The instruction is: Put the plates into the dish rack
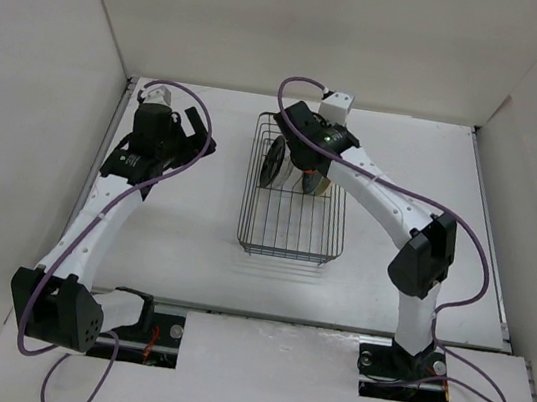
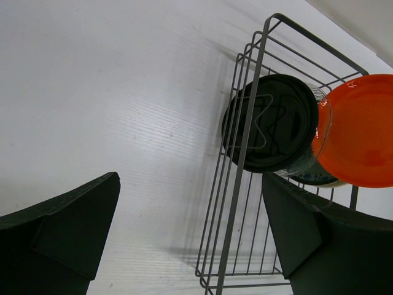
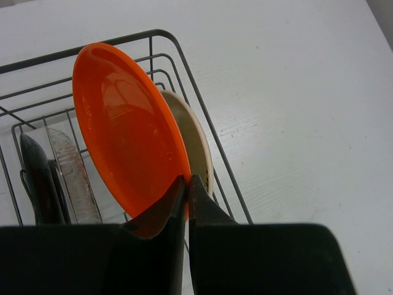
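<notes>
Pinching the near rim of the orange plate (image 3: 126, 123) between closed fingers, the right hand (image 3: 187, 184) is holding it on edge inside the dish rack (image 2: 239, 166), with the plate reaching straight out beyond the fingertips. The plate's face is lying along the rack's long axis, parallel to the plates already standing there. The cream plate (image 3: 198, 144) is standing just beside it on the hand's right-finger side. The clear glass plate (image 3: 70, 166) and the black plate (image 3: 37, 178) are standing off to the other side with an open gap between. Whether the orange plate's far rim is resting on the rack floor or between prongs cannot be told. The coming release looks to depend on the plate settling without tipping onto the cream one, and the rack's side wire beside the fingers is leaving little room. The left hand (image 2: 189, 184) is hanging open over the bare counter (image 2: 92, 74), outside the rack, holding nothing.
</notes>
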You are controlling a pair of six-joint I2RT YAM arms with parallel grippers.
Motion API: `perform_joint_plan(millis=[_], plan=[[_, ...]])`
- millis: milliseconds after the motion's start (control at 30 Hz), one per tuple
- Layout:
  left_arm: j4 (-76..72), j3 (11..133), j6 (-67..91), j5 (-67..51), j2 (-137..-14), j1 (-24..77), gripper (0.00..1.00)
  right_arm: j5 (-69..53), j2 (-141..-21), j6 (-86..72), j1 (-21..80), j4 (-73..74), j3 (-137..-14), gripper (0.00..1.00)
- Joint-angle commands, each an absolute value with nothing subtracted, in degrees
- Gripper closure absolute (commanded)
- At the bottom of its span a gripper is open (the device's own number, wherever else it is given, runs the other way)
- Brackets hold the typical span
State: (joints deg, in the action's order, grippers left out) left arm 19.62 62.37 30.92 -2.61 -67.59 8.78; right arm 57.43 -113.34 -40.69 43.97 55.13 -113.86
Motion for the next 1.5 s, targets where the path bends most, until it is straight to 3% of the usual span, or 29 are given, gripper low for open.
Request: perform_joint_plan(millis=[0, 967, 1033, 1133, 1233, 1400, 1467], plan=[[19.0, 62.1, 31.2, -1.5, -65.6, 8.5, 0.00, 59.4, -113.7, -40.5, 43.6, 55.0, -116.6, 1.00], [19.5, 62.7, 30.7, -0.4, -65.0, 8.5, 0.00, 56.2, -120.3, -38.1, 43.6, 54.0, -119.5, 1.00], [19.5, 62.7, 30.7, -0.4, -65.0, 8.5, 0.00, 56.2, -120.3, -38.1, 43.6, 54.0, -119.5, 0.96], [19.5, 62.7, 30.7, 0.2, -65.0, 8.5, 0.00, 55.7, -120.3, -38.1, 43.6, 54.0, -119.5, 0.79], [19.5, 63.2, 30.7, 0.2, -65.0, 8.5, 0.00, 55.7, -120.3, -38.1, 43.6, 54.0, -119.0, 0.69], [20.0, 63.2, 30.7, 0.7, -65.0, 8.5, 0.00, 55.7, -119.3, -38.1, 44.1, 54.0, -119.0, 0.66], [20.0, 63.2, 30.7, 1.2, -65.0, 8.5, 0.00, 55.7, -118.7, -38.1, 44.1, 54.0, -118.5, 0.54]])
